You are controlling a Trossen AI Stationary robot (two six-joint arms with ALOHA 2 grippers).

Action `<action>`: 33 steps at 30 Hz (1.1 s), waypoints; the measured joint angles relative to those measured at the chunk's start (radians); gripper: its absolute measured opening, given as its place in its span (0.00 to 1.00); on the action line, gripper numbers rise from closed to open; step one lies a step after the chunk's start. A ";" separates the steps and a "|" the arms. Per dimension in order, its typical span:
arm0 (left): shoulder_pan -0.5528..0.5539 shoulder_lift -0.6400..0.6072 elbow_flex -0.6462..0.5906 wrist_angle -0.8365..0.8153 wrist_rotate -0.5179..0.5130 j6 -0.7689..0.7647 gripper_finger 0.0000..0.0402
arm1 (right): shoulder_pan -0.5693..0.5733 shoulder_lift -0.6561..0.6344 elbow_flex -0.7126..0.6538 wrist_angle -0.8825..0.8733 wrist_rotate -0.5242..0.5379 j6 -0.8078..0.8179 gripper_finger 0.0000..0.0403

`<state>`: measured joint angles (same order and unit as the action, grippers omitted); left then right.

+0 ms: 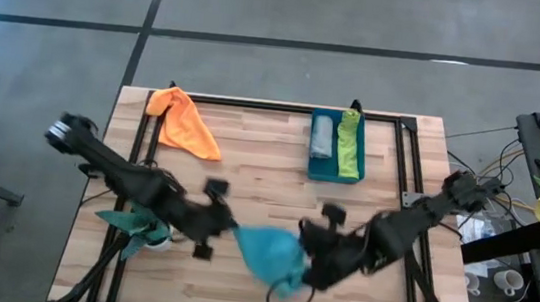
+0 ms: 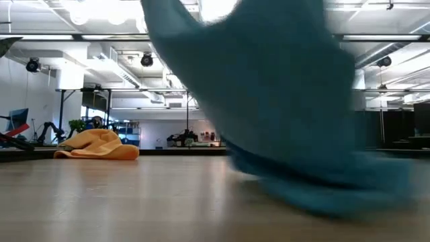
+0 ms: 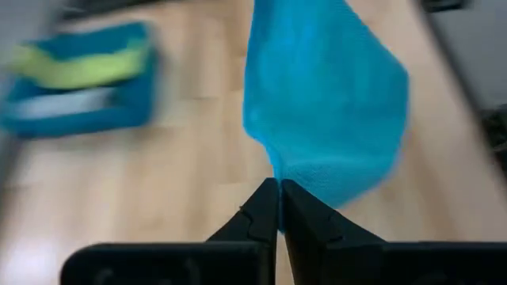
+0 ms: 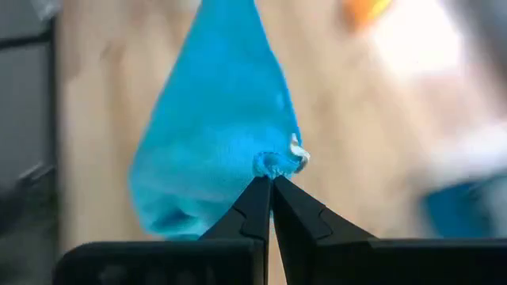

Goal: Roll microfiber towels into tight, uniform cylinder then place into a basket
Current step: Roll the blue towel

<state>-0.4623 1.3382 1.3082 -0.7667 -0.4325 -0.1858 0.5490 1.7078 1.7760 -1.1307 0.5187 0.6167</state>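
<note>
High view has the turquoise towel (image 1: 271,254) bunched at the near middle of the tabletop (image 1: 249,159), slung between the two arms. The left gripper (image 1: 231,229) is pinched shut on one corner of it, and the right gripper (image 1: 310,272) is pinched shut on the opposite side, a small tuft of cloth showing right at its fingertips in the right wrist view.

From where I stand, the cloth looks crumpled rather than spread. I reckon both arms need to draw their corners apart evenly and lay it flat before any rolling, otherwise the cylinder will come out lumpy and loose.

The basket (image 1: 334,174) sits well apart at the far side, already holding the grey towel (image 1: 323,136) and the lime green towel (image 1: 349,142) side by side. The orange towel (image 1: 184,122) lies loose at the far left.
</note>
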 joint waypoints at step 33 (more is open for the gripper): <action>-0.157 0.296 -0.142 0.326 0.378 -0.559 0.00 | 0.118 -0.214 -0.753 0.598 -0.443 -0.033 0.02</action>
<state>-0.6194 1.6347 1.1666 -0.4409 -0.0547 -0.7445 0.6675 1.4933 1.0229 -0.5323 0.0754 0.5840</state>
